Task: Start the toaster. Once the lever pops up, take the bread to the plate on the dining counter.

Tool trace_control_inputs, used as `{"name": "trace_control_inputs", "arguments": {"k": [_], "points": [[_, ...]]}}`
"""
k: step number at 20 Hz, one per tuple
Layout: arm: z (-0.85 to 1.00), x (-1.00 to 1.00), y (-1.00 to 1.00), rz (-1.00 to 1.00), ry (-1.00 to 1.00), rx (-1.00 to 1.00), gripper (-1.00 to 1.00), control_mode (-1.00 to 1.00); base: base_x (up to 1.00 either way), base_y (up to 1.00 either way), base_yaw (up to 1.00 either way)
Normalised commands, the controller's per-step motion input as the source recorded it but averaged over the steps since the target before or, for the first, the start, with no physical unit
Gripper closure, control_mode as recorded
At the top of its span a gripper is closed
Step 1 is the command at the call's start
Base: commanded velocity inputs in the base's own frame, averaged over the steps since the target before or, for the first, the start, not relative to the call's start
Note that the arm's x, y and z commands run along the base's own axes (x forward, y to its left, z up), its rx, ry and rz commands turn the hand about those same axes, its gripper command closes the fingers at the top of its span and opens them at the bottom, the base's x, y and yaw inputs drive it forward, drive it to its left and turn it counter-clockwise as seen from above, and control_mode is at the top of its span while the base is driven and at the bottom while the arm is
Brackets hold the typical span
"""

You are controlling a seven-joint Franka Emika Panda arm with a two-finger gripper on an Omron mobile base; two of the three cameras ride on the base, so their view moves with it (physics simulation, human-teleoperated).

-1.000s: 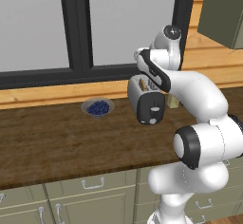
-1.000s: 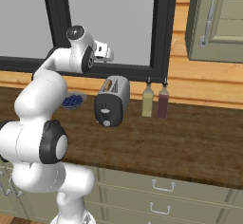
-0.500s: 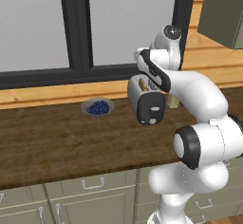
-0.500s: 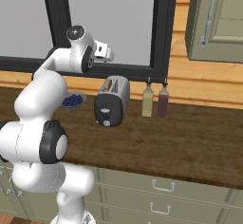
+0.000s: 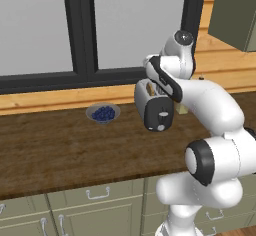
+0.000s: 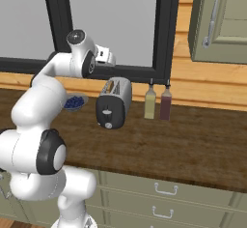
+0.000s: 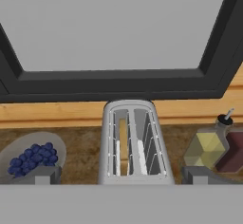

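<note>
One toaster (image 7: 129, 140) (bottles (image 7: 213, 148) near)

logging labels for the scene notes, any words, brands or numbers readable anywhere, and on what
None: no readable word, brand, number or sign in any view.
The toaster: its black end face carries a round white knob and a pale tab, no lettering.
The two bottles beside it: plain, no printed labels.
The bowl of blueberries, the window frame and the drawers: unmarked.
</note>
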Motion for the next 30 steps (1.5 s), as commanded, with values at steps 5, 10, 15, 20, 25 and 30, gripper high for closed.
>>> {"name": "trace_control_inputs", "arguments": {"k": [5,10,15,20,25,30], "points": [[-0.18,-0.09,0.0,0.0,0.0,-0.04,-1.0,-1.0,0.0,0.0,0.0],[-0.18,0.0,0.0,0.0,0.0,-0.01,-1.0,-1.0,0.0,0.0,0.0],[-0.3,0.0,0.0,0.06,0.03,0.0,-1.0,-1.0,0.0,0.0,0.0],[-0.45,0.0,0.0,0.08,0.06,0.0,-1.0,-1.0,0.0,0.0,0.0],[-0.23,0.0,0.0,0.07,0.04,0.0,-1.0,-1.0,0.0,0.0,0.0],[-0.02,0.04,0.0,0.04,0.0,0.0,-1.0,-1.0,0.0,0.0,0.0]]}}
